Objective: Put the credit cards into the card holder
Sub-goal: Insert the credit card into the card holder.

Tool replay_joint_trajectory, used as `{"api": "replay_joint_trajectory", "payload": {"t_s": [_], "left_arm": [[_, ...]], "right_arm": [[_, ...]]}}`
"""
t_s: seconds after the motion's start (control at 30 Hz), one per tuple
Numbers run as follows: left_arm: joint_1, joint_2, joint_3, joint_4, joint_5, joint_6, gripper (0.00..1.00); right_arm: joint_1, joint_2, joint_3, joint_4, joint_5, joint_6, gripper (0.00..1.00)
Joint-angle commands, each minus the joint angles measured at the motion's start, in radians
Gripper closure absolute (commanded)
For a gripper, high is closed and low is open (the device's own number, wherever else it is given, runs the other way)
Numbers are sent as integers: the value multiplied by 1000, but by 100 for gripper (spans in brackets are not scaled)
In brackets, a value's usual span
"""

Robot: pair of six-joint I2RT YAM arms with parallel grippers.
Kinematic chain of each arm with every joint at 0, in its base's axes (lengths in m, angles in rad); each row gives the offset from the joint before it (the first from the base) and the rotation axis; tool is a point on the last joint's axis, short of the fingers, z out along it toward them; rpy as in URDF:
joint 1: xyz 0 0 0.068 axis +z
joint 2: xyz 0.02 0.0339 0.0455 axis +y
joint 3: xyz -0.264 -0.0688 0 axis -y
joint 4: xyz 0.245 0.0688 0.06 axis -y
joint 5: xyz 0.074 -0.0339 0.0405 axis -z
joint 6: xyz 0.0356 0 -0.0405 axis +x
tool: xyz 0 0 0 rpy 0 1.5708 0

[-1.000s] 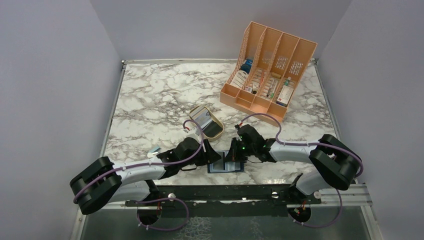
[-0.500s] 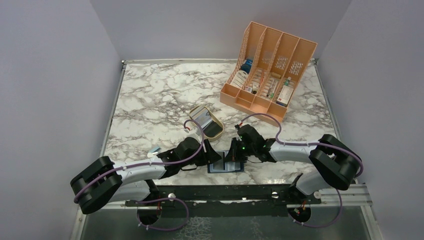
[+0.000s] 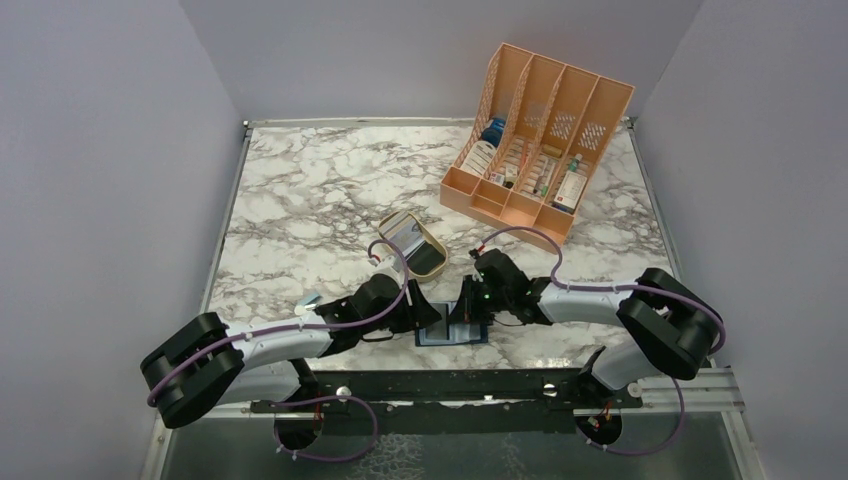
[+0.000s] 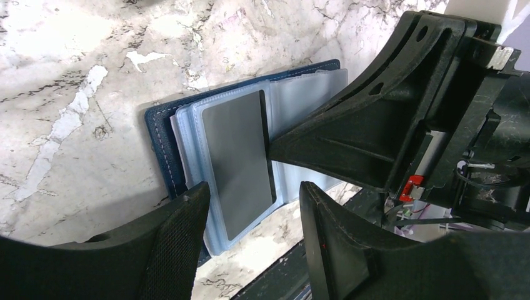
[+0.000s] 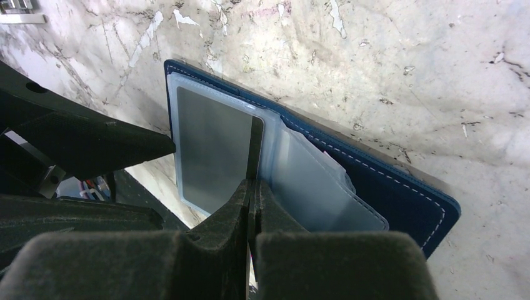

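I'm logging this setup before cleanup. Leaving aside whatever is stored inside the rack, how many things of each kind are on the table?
Card holder: 1
Credit cards: at least 3 in view
Gold tin: 1
File rack: 1
Small pale scrap, too small to identify: 1
Total: at least 7

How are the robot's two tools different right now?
The left tool is open, with its fingers wide apart, while the right tool is shut. The left tool holds nothing, but the right tool pinches the grey credit card by its edge. Both are at the open blue card holder.
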Motion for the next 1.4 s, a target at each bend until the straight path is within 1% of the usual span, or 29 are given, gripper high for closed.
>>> {"api": "replay_joint_trajectory", "payload": {"t_s": [0.0, 0.4, 0.6, 0.73, 0.97, 1.17, 1.37], "left_arm": [[3, -4, 20, 19, -10, 6, 43], [4, 61, 43, 33, 10, 7, 43], [3, 65, 59, -23, -10, -1, 43], [4, 42, 21, 37, -10, -25, 43], [3, 30, 66, 52, 55, -10, 43], [4, -6, 74, 76, 72, -28, 43], [2, 6, 73, 113, 96, -37, 43]], "right_arm": [[9, 38, -29, -43, 35, -10, 99], [9, 40, -22, -47, 35, -11, 99], [9, 43, -23, -42, 35, -11, 99], [9, 45, -29, -33, 30, -9, 99], [9, 46, -33, -11, 12, -5, 99], [9, 8, -29, -39, 39, 2, 89], [9, -61, -21, -82, 82, -2, 79]]}}
